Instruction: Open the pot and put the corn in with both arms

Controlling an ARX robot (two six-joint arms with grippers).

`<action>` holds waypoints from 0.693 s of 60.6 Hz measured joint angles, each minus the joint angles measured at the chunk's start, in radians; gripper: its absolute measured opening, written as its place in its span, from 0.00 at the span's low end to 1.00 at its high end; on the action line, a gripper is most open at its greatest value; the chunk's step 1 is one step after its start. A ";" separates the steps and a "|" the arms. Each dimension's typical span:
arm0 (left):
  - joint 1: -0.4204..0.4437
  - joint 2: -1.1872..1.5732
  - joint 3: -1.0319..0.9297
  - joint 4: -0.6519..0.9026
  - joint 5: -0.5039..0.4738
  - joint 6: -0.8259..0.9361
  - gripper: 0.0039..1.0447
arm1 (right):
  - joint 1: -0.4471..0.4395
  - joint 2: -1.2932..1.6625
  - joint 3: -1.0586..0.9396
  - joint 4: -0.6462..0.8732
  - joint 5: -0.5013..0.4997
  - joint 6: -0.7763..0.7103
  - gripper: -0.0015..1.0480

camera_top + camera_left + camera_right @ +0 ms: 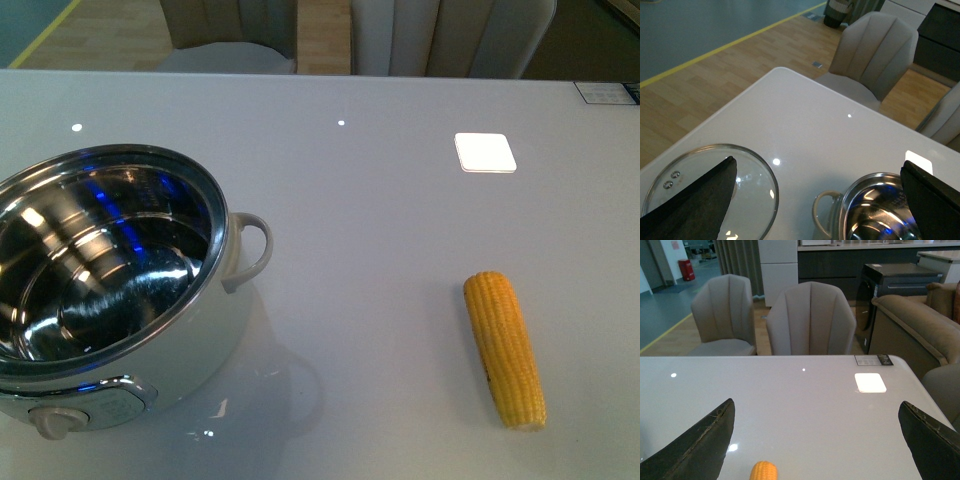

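Observation:
The pot [100, 270] stands open at the table's left in the front view, with a shiny steel interior, a white loop handle [252, 250] and a beige knob [55, 420]. Its rim also shows in the left wrist view [875, 200]. A glass lid [710, 190] lies flat on the table beside the pot. The yellow corn [505, 348] lies on the table at the right; its tip shows in the right wrist view [763, 471]. My left gripper [820, 200] is open above the lid and pot. My right gripper [817, 440] is open above the corn's tip. Neither arm shows in the front view.
The table [380, 220] is glossy white. A bright square reflection [485, 152] sits at the back right. Grey chairs [810, 320] stand behind the far edge. A small label [873, 359] lies at the far right corner.

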 joint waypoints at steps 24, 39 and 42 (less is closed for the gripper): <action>-0.243 -0.136 -0.013 -0.094 -0.097 -0.015 0.94 | 0.000 0.000 0.000 0.000 0.000 0.000 0.92; -0.311 -0.393 -0.048 -0.278 -0.093 -0.017 0.94 | 0.000 0.000 0.000 0.000 0.000 0.000 0.92; -0.319 -0.432 -0.048 -0.309 -0.088 -0.018 0.94 | 0.000 0.000 0.000 0.000 0.000 0.000 0.92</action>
